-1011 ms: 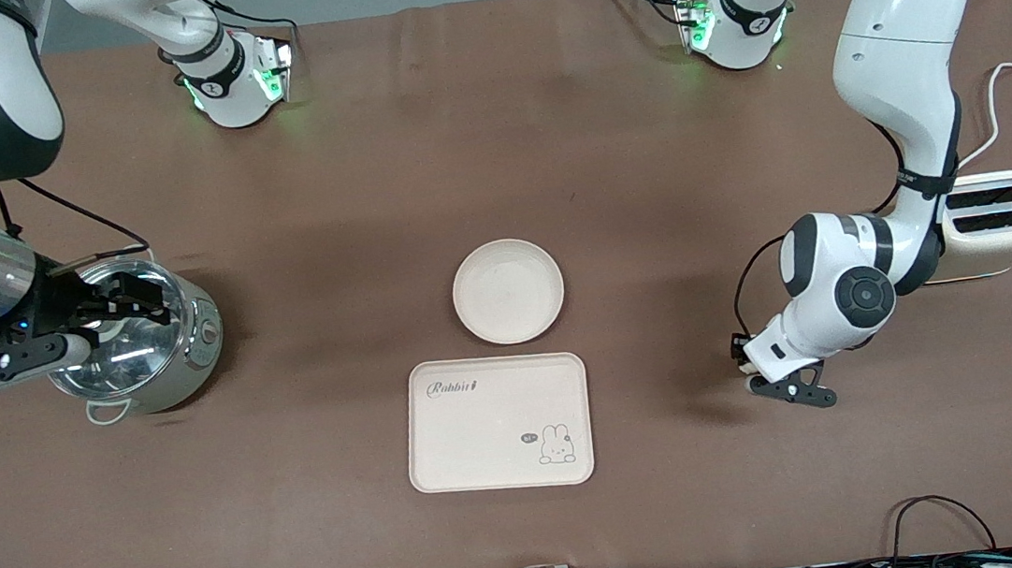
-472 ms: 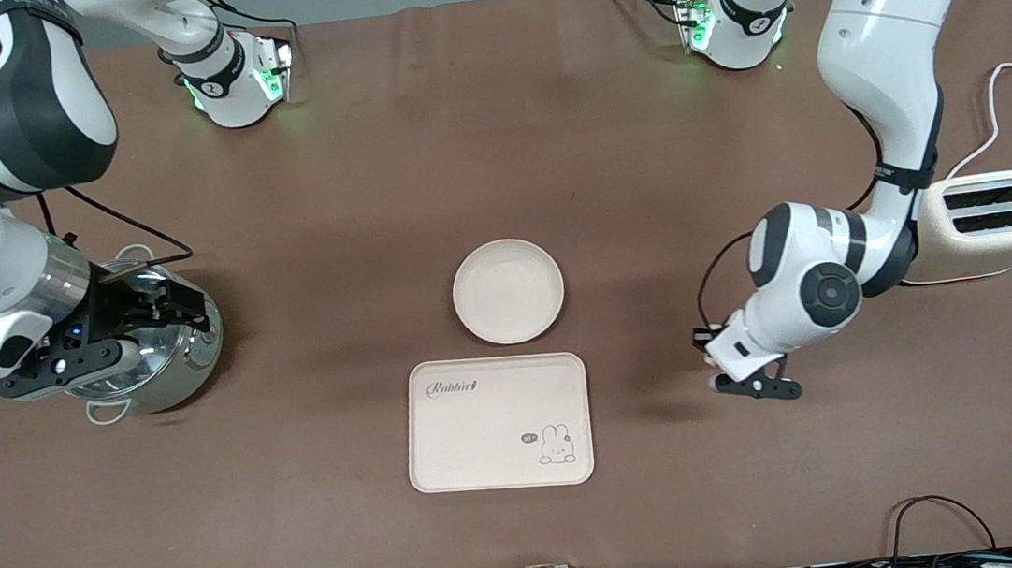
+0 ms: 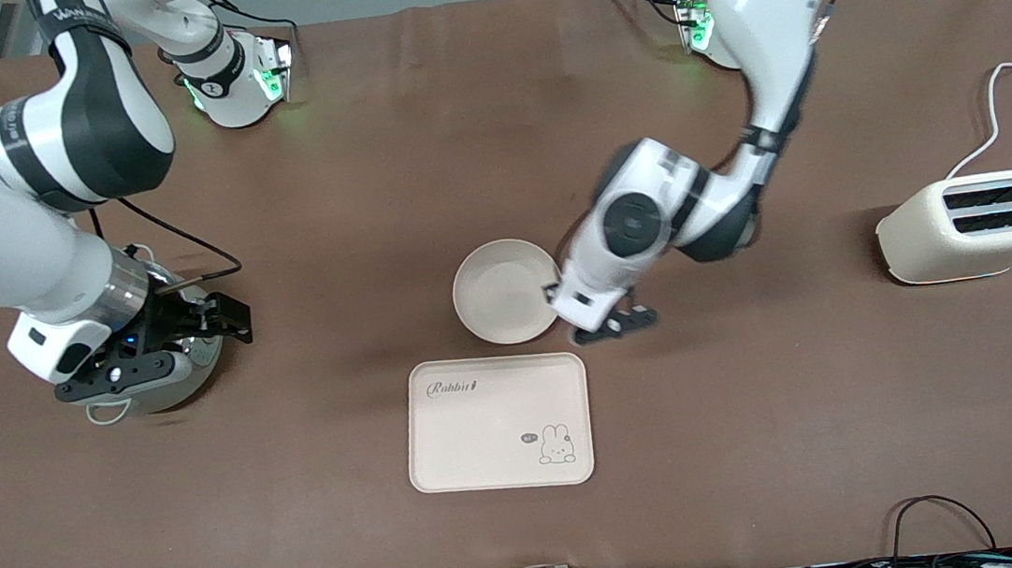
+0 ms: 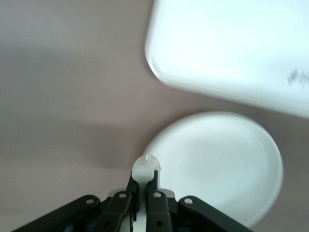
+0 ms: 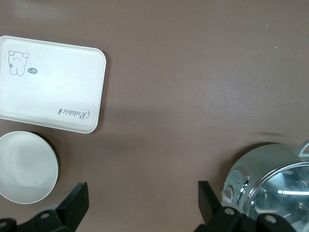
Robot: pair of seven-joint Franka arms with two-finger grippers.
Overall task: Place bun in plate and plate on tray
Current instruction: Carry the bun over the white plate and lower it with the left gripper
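The round cream plate (image 3: pixel 507 290) lies mid-table, just farther from the front camera than the rectangular "Rabbit" tray (image 3: pixel 498 422). My left gripper (image 3: pixel 609 325) hovers over the table at the plate's rim on the left arm's side. In the left wrist view it (image 4: pixel 145 182) is shut on the small pale bun (image 4: pixel 146 166), with the plate (image 4: pixel 222 164) and tray (image 4: pixel 231 48) below it. My right gripper (image 3: pixel 223 318) is open and empty over the edge of the steel pot; its wrist view (image 5: pixel 142 198) shows bare table between the fingers, plus the plate (image 5: pixel 26 166) and tray (image 5: pixel 50 89).
A steel pot (image 3: pixel 155 391) stands at the right arm's end of the table, also in the right wrist view (image 5: pixel 270 186). A cream toaster (image 3: pixel 979 225) with a white cord stands at the left arm's end. Cables run along the table's front edge.
My left arm has swung from beside the toaster to the plate's rim, carrying the bun. My right gripper has shifted from over the pot's middle toward its plate-side edge.
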